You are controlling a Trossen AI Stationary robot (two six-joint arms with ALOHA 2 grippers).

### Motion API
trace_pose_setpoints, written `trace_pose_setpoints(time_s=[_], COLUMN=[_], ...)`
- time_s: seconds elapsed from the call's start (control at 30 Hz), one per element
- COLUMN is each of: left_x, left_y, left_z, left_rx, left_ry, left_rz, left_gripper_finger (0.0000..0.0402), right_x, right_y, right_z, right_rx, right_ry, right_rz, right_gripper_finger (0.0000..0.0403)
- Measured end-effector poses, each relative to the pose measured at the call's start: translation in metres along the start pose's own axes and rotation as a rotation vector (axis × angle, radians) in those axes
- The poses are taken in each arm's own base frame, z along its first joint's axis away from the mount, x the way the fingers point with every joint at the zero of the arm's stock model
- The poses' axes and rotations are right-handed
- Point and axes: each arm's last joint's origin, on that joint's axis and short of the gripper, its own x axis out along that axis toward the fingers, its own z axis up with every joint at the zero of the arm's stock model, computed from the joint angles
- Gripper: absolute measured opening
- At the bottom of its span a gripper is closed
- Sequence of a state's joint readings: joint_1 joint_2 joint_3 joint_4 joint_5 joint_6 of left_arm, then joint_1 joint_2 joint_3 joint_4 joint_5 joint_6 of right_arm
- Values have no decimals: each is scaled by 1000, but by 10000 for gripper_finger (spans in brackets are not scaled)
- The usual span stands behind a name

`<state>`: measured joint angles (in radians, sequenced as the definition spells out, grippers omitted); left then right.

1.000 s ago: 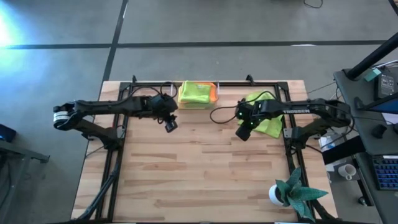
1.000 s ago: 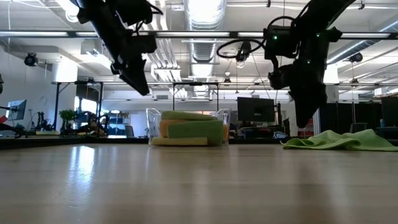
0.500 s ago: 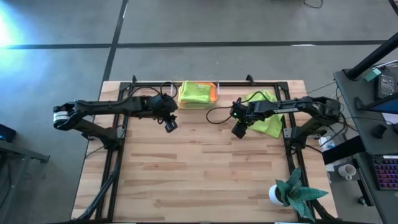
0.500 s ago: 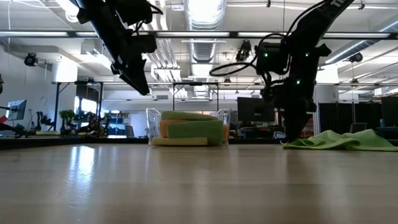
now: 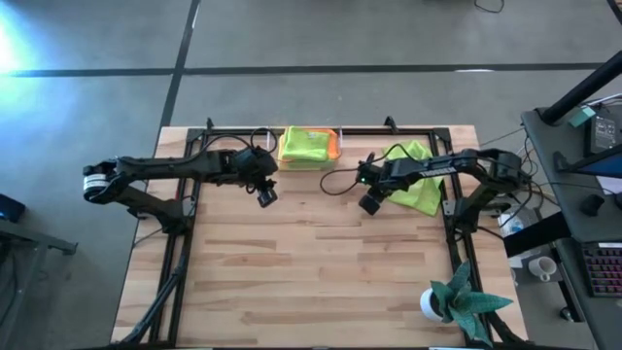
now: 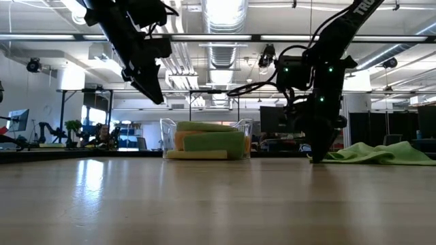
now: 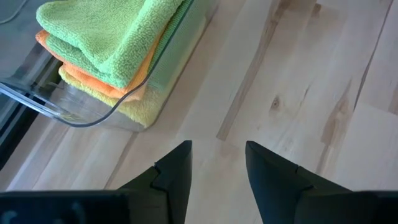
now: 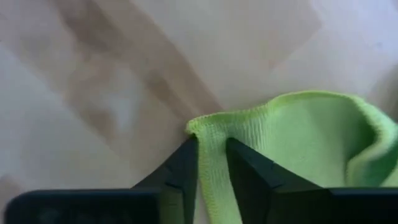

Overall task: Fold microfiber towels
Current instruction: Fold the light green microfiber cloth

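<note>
Spanning the tabletop [image 5: 311, 272], two arms work: right gripper [image 8: 211, 163] pinches the loose lime towel's [image 5: 416, 187] corner near the right edge; a thin bite may slip. Left gripper [image 7: 216, 163] hangs parted beside the clear bin [image 5: 309, 148] of folded towels at the back edge.

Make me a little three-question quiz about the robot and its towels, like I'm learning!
1. True or false: the right gripper has its fingers around the corner of the loose lime green towel.
2. What colour is the towel on top of the stack in the clear plastic bin? A) orange B) lime green C) yellow
3. Fill in: the left gripper hangs open over the bare ____ table.

Key:
1. True. The towel's edge sits between the two fingers.
2. B. Orange lies below it.
3. Wooden.
</note>
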<state>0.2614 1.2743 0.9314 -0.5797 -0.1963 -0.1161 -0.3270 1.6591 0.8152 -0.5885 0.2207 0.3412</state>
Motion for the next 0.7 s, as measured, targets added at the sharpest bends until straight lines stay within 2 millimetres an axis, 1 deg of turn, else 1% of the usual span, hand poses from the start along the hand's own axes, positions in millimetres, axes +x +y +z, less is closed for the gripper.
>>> trace_pose_setpoints(time_s=[0.13, 0.2, 0.23, 0.43, 0.6, 0.7], left_x=[0, 0, 0, 0, 0, -1], left_y=[0, 0, 0, 0, -2, -5], left_z=[0, 0, 0, 0, 0, -1], left_rx=[1, 1, 1, -2, -5, 2], left_ry=[0, 0, 0, 1, 5, 7], left_rz=[0, 0, 0, 0, -39, -65], left_gripper_finger=[135, 135, 135, 135, 135, 135], right_x=[2, 2, 1, -8, -28, -39], right_y=[-8, -8, -8, -2, 13, 26], right_z=[3, 3, 3, -2, -7, -11], right_rx=[30, 33, 33, 14, -20, -53], right_ry=[0, 1, 1, 7, -30, -64], right_rz=[-10, -5, -5, 79, 229, 306], right_gripper_finger=[43, 19, 14, 9, 9, 9])
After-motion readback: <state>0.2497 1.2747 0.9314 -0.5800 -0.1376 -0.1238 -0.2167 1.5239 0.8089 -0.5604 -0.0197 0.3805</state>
